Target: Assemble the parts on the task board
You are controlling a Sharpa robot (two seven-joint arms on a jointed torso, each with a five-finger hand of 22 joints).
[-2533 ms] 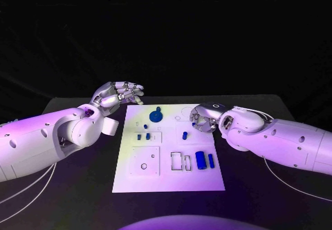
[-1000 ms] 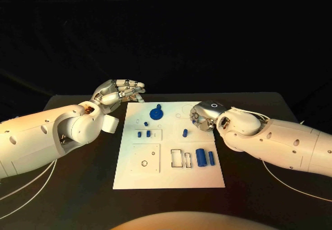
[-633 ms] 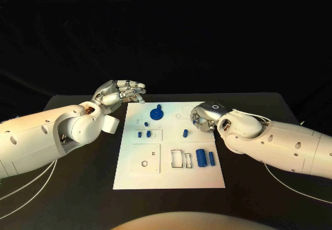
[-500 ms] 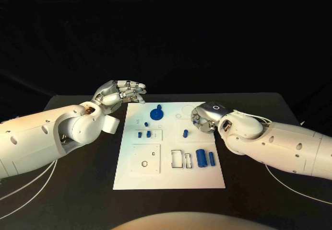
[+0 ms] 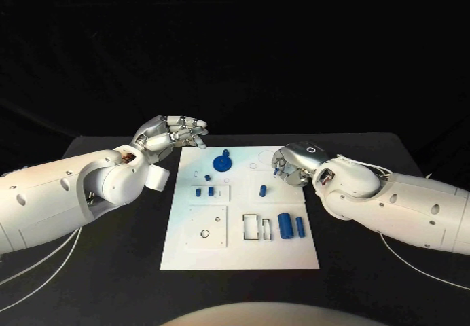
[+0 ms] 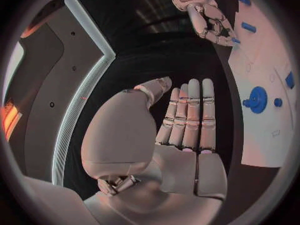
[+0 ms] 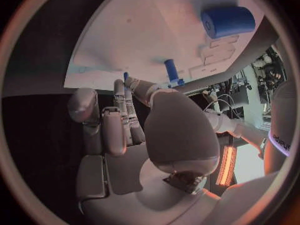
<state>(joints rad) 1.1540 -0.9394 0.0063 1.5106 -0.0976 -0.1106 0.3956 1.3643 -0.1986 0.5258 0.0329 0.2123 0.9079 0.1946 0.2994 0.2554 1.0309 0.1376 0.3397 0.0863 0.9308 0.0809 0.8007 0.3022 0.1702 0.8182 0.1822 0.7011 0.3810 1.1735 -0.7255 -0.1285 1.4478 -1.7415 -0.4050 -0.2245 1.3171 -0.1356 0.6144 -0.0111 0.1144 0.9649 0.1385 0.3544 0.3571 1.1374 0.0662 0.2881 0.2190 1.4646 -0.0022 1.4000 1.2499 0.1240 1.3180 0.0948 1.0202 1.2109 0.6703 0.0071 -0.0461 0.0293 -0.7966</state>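
The white task board (image 5: 240,234) lies mid-table. At its far end stands a blue gear (image 5: 222,162) with a knob, also visible in the left wrist view as the blue gear (image 6: 256,99). Small blue pieces (image 5: 203,192) sit in a frame on the left, and a blue peg (image 5: 263,191) stands near the middle. A blue cylinder (image 5: 284,226) and a blue bar (image 5: 299,227) lie at the right. My left hand (image 5: 177,132) hovers off the board's far left corner, fingers straight, holding nothing. My right hand (image 5: 290,166) is at the board's far right edge, fingers (image 7: 119,122) closed on a small blue peg.
An empty rectangular recess (image 5: 205,227) with a small ring sits on the board's left, and narrow slots (image 5: 255,227) lie beside the cylinder. Both white forearms flank the board over the black table (image 5: 98,272). The cylinder (image 7: 228,21) lies nearer to me than the right hand.
The right forearm has drifted slightly to the right while its hand stays at the board's edge. The left hand and the parts have not moved.
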